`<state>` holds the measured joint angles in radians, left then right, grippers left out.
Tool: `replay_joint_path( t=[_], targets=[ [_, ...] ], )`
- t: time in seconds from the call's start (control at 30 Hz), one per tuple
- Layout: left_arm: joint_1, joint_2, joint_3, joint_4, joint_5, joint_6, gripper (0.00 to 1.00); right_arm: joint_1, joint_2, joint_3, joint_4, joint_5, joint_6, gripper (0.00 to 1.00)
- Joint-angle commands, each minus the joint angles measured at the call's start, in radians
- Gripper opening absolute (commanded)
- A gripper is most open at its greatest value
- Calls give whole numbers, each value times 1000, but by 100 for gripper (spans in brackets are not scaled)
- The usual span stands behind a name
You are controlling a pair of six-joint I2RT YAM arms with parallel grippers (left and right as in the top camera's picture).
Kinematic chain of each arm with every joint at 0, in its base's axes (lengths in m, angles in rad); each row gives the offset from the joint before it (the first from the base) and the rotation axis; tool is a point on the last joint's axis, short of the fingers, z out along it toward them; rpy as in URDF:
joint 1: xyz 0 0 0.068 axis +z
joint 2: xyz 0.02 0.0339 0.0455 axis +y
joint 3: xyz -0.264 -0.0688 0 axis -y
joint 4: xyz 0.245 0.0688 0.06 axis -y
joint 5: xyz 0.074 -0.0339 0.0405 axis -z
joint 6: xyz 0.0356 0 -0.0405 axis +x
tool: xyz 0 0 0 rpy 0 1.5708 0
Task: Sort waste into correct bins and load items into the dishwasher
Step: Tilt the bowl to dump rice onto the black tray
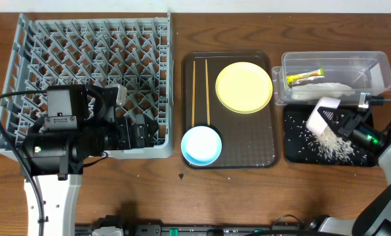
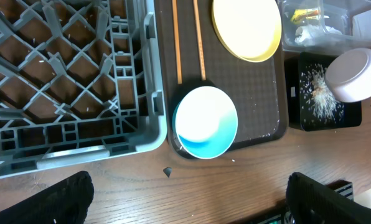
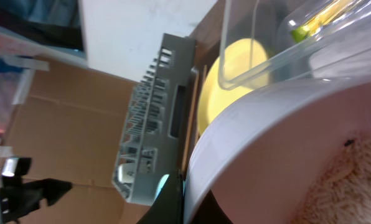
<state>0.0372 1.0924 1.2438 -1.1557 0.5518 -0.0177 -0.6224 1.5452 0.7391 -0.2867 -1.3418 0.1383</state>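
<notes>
White bowl [image 3: 285,143] fills the right wrist view. It is tipped on its side, with rice [image 3: 344,177] lying against its inner wall. One dark finger [image 3: 170,205] shows at the bowl's outer edge.

Overhead:
- Right claw [image 1: 338,122] is clamped on the white bowl and holds it tilted above the black tray [image 1: 294,152], mouth down toward the tray.
- Rice lies in a loose heap under the bowl's mouth, with scattered grains across the tray floor.
- Tub [image 1: 374,65] sits just behind the black tray, touching or nearly so. It holds the wrapper [image 1: 304,78] at its left end and the tissue [image 1: 327,88] beside it.
- Brown tray [image 1: 261,154] is mid-surface, between the rack and the two bins.
- On the brown tray, the plate [image 1: 244,87] lies flat in the rear right part.
- Chopsticks [image 1: 194,85] lie parallel and slightly apart along the tray's left side, running front to back.
- Blue bowl [image 1: 201,145] stands upright at the tray's front left corner, just past the chopsticks' near ends. I see nothing in it.
- Rack [image 1: 84,65] sits at the left of the surface [image 1: 248,196]. No dishes show among its pegs.
- Left arm [image 1: 64,131] hangs over the rack's front right part.

Left wrist view:
- Left claw [image 2: 192,202] is spread wide with nothing between the two dark tips at the bottom corners.
- It is above the rack's front right part.
- Small white specks show on the surface under the rack grid.
- One small dark speck [image 2: 167,170] lies on the surface in front of the brown tray.
</notes>
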Motion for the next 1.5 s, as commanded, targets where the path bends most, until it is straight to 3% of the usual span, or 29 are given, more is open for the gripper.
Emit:
replay_joint_path(
  t=[0.0,0.27,0.33,0.43,0.5,0.63,0.73,0.83,0.93,1.03,1.13,1.23,1.33,1.4,1.47],
  targets=[
    [-4,3,15,-3,16,18,99,-10,-1,-9,6,-88,2,1],
    [-4,3,15,-3,16,18,99,-10,-1,-16,7,-74,-16,1],
    [-4,3,15,-3,16,18,99,-10,-1,-16,-8,32,72,1],
    [-4,3,15,-3,16,18,99,-10,-2,-16,10,-6,75,1],
    [-4,3,15,-3,16,18,99,-10,-2,-16,3,119,119,1],
    [-4,3,15,-3,16,18,99,3,-2,-16,62,-68,66,1],
    [-4,3,15,-3,16,18,99,8,-2,-16,39,70,156,1],
    [-4,3,15,-3,16,18,99,14,-3,-16,69,-123,76,1],
    [-4,3,15,-3,16,18,99,19,-2,-16,51,42,159,1],
    [-4,3,15,-3,16,18,99,31,-2,-16,83,-127,99,1],
    [-4,3,15,-3,16,18,99,48,-2,-16,70,-6,160,1],
    [-4,3,15,-3,16,18,99,55,-2,-16,91,-129,90,1],
    [-4,3,15,-3,16,18,99,56,-2,-16,54,-2,198,1],
    [-4,3,15,-3,16,18,99,60,-2,-16,90,-103,137,1],
    [-4,3,15,-3,16,18,99,62,-2,-16,87,-18,178,1]
  ],
)
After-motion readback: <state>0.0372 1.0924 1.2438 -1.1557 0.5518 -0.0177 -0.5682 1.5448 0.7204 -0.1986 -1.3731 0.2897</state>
